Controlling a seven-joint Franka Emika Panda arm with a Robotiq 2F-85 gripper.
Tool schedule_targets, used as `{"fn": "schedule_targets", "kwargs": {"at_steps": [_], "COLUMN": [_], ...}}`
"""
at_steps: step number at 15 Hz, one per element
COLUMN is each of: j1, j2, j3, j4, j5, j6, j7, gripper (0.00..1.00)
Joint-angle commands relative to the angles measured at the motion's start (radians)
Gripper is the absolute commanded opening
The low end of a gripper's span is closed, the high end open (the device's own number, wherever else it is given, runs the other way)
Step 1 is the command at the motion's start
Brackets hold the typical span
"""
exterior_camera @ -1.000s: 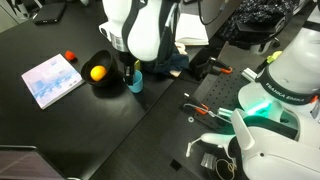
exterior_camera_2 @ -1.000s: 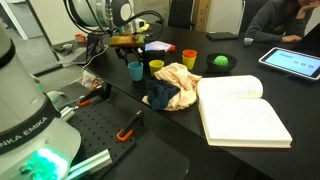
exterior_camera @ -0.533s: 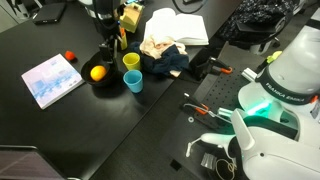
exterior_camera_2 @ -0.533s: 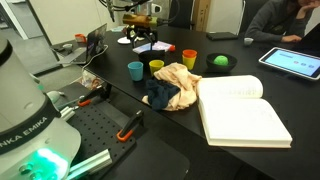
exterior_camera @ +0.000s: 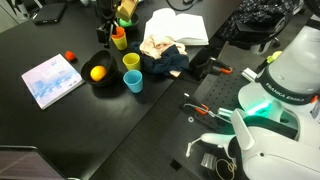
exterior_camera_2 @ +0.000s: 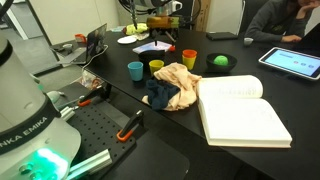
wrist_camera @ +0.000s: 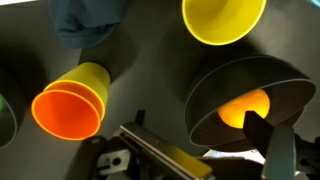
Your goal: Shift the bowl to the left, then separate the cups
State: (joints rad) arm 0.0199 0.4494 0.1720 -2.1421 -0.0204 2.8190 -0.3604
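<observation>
The black bowl (exterior_camera: 98,78) holds an orange-yellow ball (exterior_camera: 97,72); in the wrist view the bowl (wrist_camera: 205,90) lies at the right. Two cups stand apart in both exterior views: blue cup (exterior_camera: 134,81) (exterior_camera_2: 135,70), yellow cup (exterior_camera: 131,62) (exterior_camera_2: 155,67); the orange cup (exterior_camera: 119,41) (exterior_camera_2: 189,58) sits inside another yellow cup. From the wrist, the orange cup (wrist_camera: 70,102) is lower left, the yellow cup (wrist_camera: 224,18) is at the top, and the dark blue cloth (wrist_camera: 88,20) is top left. My gripper (exterior_camera: 115,22) (exterior_camera_2: 160,22) (wrist_camera: 200,150) hangs open above the cups, holding nothing.
A bundle of cloth (exterior_camera: 165,55) and an open book (exterior_camera: 185,28) lie beside the cups. A patterned book (exterior_camera: 52,80) and a small red object (exterior_camera: 69,56) sit beyond the bowl. Red-handled tools (exterior_camera: 205,110) and my own robot base (exterior_camera: 270,110) are nearby.
The gripper opened wide, let go of the blue cup, and rose up and away from it. The orange cup now stands inside a yellow one.
</observation>
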Motion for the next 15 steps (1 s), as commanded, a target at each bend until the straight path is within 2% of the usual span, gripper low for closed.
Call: {"fn": "schedule_targets", "kwargs": {"at_steps": [1, 6, 10, 11, 12, 15], "j1": [-0.008, 0.006, -0.003, -0.008, -0.012, -0.017], "j2": [0.119, 0.228, 0.273, 0.282, 0.288, 0.299], "j3": [-0.013, -0.078, -0.105, -0.101, -0.097, -0.085], "j4": [0.120, 0.261, 0.328, 0.336, 0.342, 0.352], "j5": [-0.018, -0.054, -0.065, -0.061, -0.056, -0.053], "j6": [0.065, 0.070, 0.054, 0.048, 0.045, 0.039], "j7": [0.021, 0.074, 0.095, 0.097, 0.099, 0.102], "gripper": [1.00, 1.00, 1.00, 0.75, 0.73, 0.49]}}
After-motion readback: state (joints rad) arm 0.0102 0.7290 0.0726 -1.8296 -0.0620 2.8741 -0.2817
